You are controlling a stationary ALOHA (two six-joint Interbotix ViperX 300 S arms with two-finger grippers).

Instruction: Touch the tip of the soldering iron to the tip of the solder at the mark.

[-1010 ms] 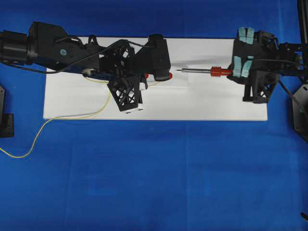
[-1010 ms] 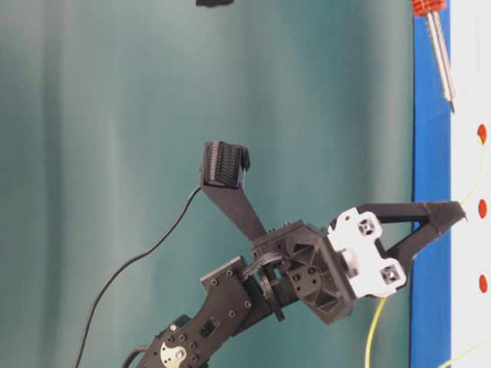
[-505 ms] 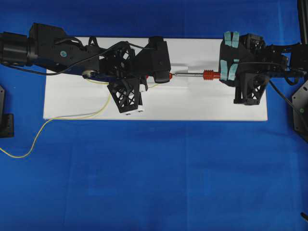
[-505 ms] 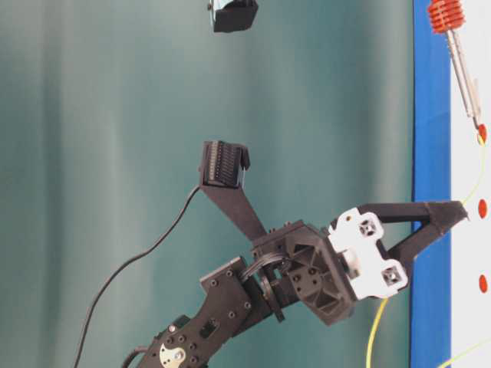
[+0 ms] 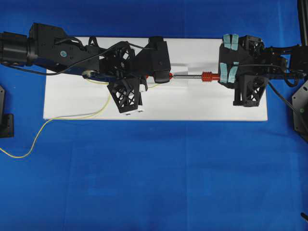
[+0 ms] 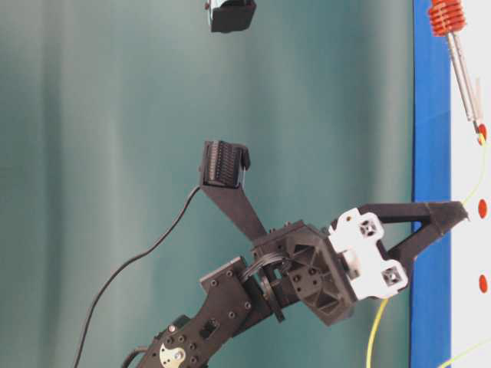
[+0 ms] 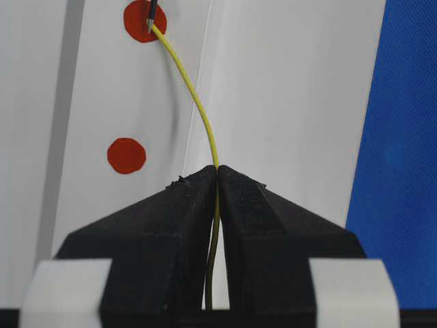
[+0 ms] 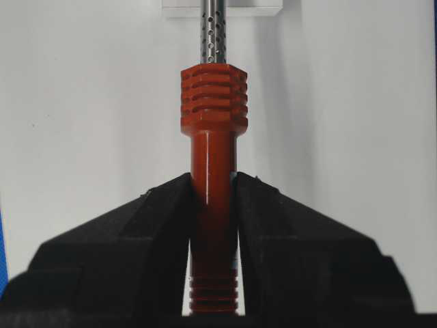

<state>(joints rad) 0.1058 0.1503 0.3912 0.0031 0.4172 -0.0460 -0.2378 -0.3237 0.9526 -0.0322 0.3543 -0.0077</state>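
My right gripper [image 8: 213,181] is shut on the red-orange ribbed handle of the soldering iron [image 8: 213,109]. It holds the iron level, pointing left over the white board [image 5: 202,103]. The iron's silver shaft [image 5: 188,75] ends at a red mark [image 7: 140,20]. My left gripper [image 7: 218,171] is shut on the thin yellow solder [image 7: 198,102]. The solder curves up from the jaws to that same mark. There the iron's tip [image 7: 150,17] meets the solder's end. The table-level view shows the iron's tip [image 6: 477,126] at the top red mark [image 6: 481,133].
Two more red marks [image 6: 482,208] [image 6: 483,283] lie in a row on the board; one shows in the left wrist view [image 7: 126,155]. The solder's long tail [image 5: 72,116] trails left off the board onto the blue cloth [image 5: 154,183].
My right gripper has moved left with the soldering iron, bringing its tip from clear of the marks onto the red mark at the solder's end. The left arm has stayed still.
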